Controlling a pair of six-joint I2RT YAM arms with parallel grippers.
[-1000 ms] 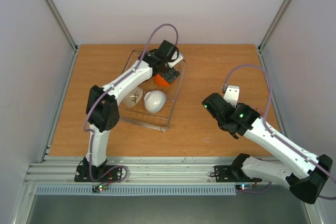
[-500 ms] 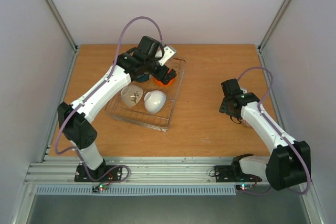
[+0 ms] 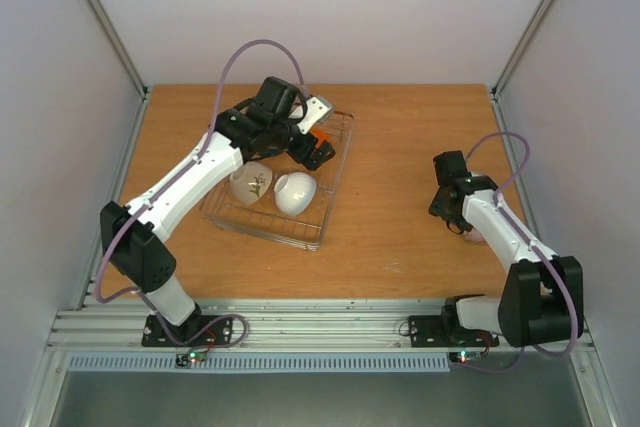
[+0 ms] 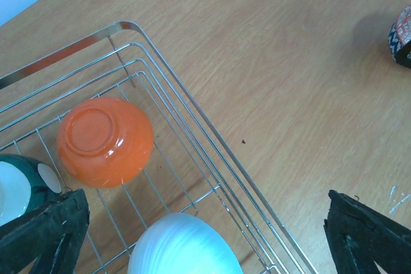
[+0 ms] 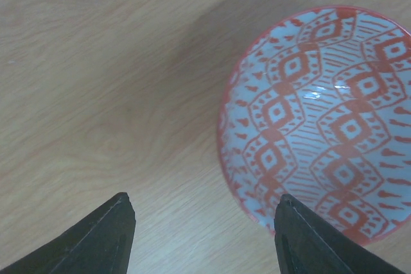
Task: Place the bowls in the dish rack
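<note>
right arm (image 3: 497, 230) shifted right | red-patterned bowl (image 5: 321, 120) upright | orange bowl (image 4: 104, 141) base-up

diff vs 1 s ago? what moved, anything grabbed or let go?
The right gripper swung right and came down, open, over the red-patterned bowl on the table; it has not gripped it. The left gripper kept to the far end of the dish rack while its arm unfolded leftward; it is open and empty, and the orange bowl lies upside down in the rack. Unchanged: rack, sprig bowl, white bowl.
</note>
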